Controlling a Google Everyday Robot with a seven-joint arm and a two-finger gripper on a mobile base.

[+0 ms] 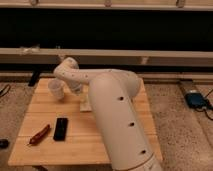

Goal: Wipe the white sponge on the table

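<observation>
Currently logged: gripper [76, 90] hidden behind my arm [115, 115] above mid-table. White sponge [85, 106] pokes out just beside it, toward five o'clock, on the table [90, 142]; long axis unclear. Paper cup [56, 89] at nine o'clock.

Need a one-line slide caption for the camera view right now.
White robot arm reaches over the wooden table, its gripper hidden behind its elbow near the paper cup; black phone at front left.

My gripper [75, 89] sits mid-table [120, 145], hidden behind my arm [117, 115]. Cup [56, 89] blocks left; phone [61, 128] and red tool [39, 134] occupy front-left.
</observation>
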